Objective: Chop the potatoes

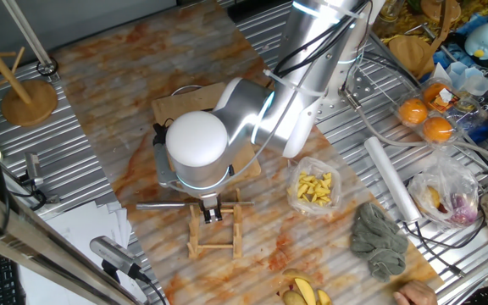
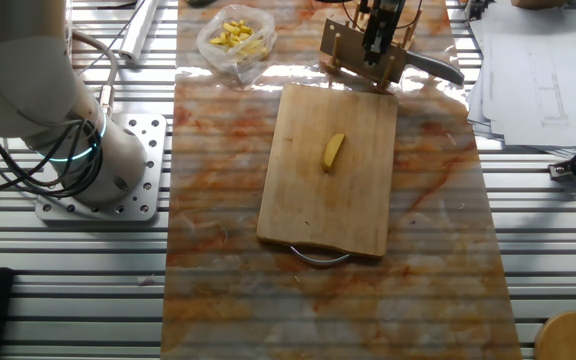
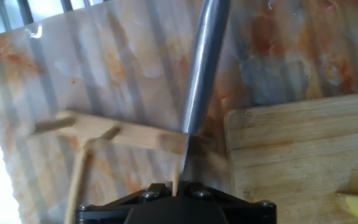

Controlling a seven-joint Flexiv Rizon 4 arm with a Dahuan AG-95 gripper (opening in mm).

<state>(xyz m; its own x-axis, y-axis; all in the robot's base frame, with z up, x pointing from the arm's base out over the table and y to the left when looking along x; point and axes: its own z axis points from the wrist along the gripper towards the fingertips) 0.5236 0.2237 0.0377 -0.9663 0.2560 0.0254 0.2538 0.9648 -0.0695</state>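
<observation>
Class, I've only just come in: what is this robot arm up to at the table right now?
The gripper is over the wooden knife rack at the far end of the cutting board, with the knife in its grasp; the blade juts out along the rack. One pale-yellow potato wedge lies whole on the board, so no chopping has begun. A clear bag of yellow pieces lies beside the rack.

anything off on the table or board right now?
Nothing stands out. One potato wedge lies whole on the cutting board. The knife rests on its wooden rack with the gripper at the blade. Yellow pieces stay inside the plastic bag.
</observation>
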